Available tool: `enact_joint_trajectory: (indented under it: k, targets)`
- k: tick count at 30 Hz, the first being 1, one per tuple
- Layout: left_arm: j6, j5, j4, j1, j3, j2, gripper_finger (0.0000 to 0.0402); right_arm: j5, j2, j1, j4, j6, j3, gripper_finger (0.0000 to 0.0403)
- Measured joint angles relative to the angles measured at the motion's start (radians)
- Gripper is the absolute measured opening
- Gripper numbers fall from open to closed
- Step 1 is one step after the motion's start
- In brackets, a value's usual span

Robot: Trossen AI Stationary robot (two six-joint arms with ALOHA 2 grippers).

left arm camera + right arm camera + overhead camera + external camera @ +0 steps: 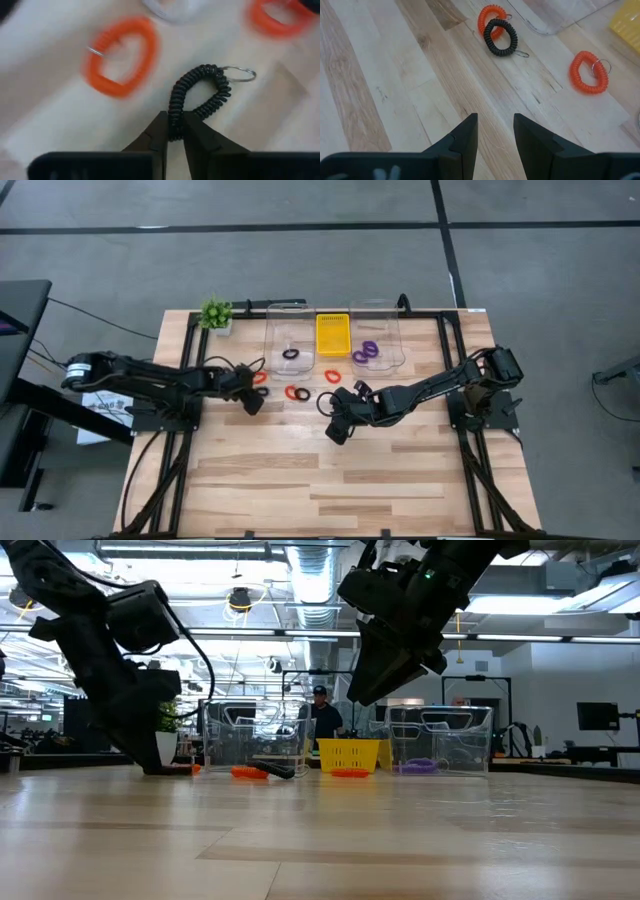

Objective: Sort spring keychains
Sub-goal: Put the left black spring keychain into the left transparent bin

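Observation:
My left gripper (175, 134) stands low over the table's left part (252, 402), shut on a black spring keychain (200, 92) with a metal ring (241, 75). Two orange keychains (120, 57) (277, 17) lie on the wood beyond it. My right gripper (495, 132) hangs open above mid-table (337, 430), holding nothing. Ahead of it a black keychain (501, 37) lies across an orange one (490, 15), with another orange one (589, 72) nearby. A black keychain (290, 354) sits in the left clear container, and purple ones (366, 351) in the right. My left gripper pinches the black keychain's coil (175, 117) between its two fingertips, at the end of the loop nearest to it and away from the metal ring. The fingers slant down from above. The loop lies flat on the wood beyond the fingers.
Two clear containers (288, 330) (378, 330) stand at the far edge with a yellow tray (333, 335) between them. A small green plant (216, 313) is at the far left corner. The near half of the wooden table (330, 490) is bare. A person (320, 715) stands beyond the table.

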Motion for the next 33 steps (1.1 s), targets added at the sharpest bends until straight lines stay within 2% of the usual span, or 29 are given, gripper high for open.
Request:
enact_joint_trajectory:
  k: [3, 7, 17, 33]
  targets:
    - [-0.020, 0.066, -0.008, -0.027, -0.003, -0.028, 0.0042, 0.000, 0.000, 0.000, 0.000, 0.000, 0.000, 0.0116]
    - [-0.058, 0.094, -0.019, -0.062, -0.005, -0.058, 0.0043, 0.000, 0.000, 0.000, 0.000, 0.000, 0.000, 0.0116]
    - [-0.133, 0.095, -0.023, -0.150, -0.007, -0.115, 0.0030, 0.002, 0.000, 0.000, 0.000, -0.001, 0.000, 0.0116]
    - [-0.206, 0.094, 0.025, -0.215, -0.005, -0.128, 0.0029, 0.002, 0.000, 0.000, 0.000, -0.001, 0.000, 0.0116]
